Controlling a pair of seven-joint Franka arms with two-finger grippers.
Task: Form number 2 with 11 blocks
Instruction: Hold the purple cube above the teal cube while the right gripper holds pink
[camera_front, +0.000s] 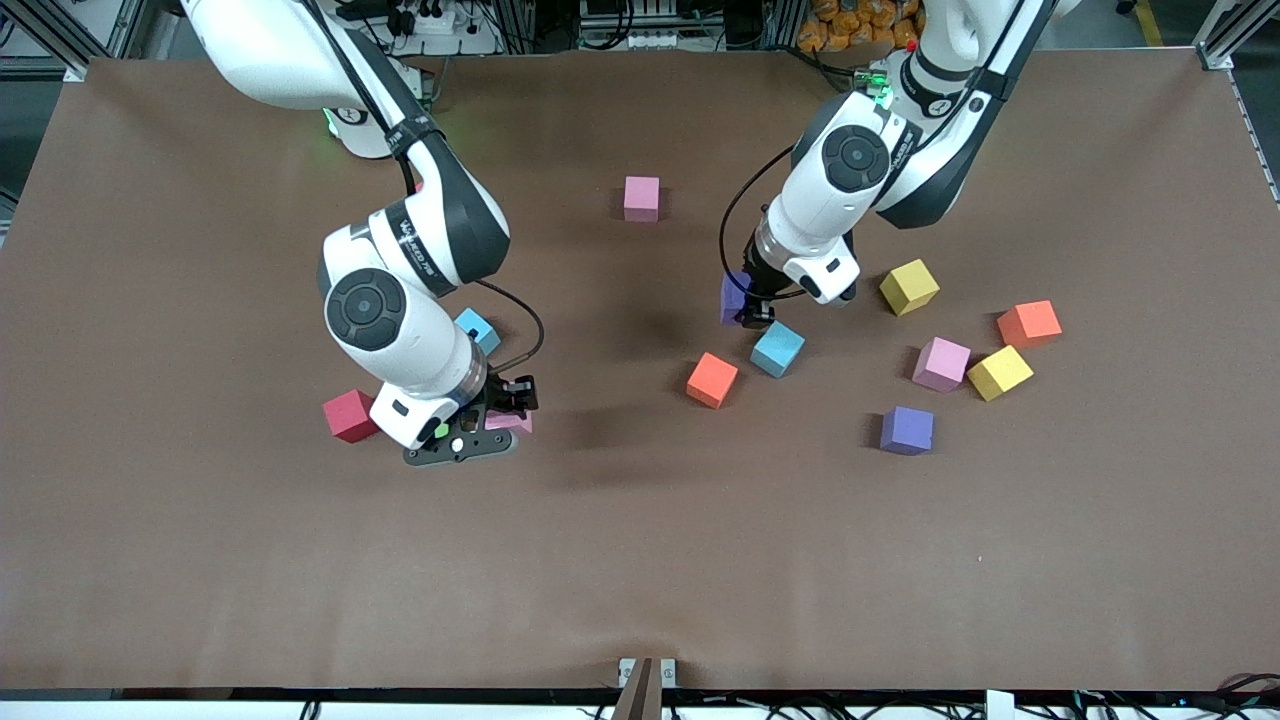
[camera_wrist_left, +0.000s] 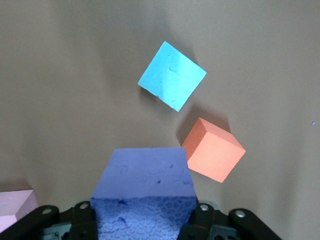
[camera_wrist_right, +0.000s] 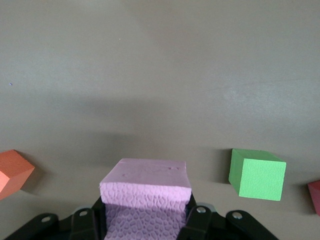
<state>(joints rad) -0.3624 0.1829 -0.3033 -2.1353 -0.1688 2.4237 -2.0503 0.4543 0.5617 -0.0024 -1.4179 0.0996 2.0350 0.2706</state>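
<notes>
My right gripper (camera_front: 508, 412) is shut on a pink block (camera_wrist_right: 145, 190), above the table beside a red block (camera_front: 350, 415) and a green block (camera_wrist_right: 257, 174). My left gripper (camera_front: 743, 300) is shut on a purple block (camera_wrist_left: 144, 192), just above a blue block (camera_front: 778, 348) and a red-orange block (camera_front: 712, 380). The other blocks lie scattered: pink (camera_front: 641, 197), blue (camera_front: 478, 330), pink (camera_front: 941, 363), orange (camera_front: 1029, 323), purple (camera_front: 907, 430). No number 2 is in view.
Two yellow cubes (camera_front: 909, 286) (camera_front: 999, 372) lie among the blocks toward the left arm's end. The brown table (camera_front: 640, 560) stretches bare toward the front camera.
</notes>
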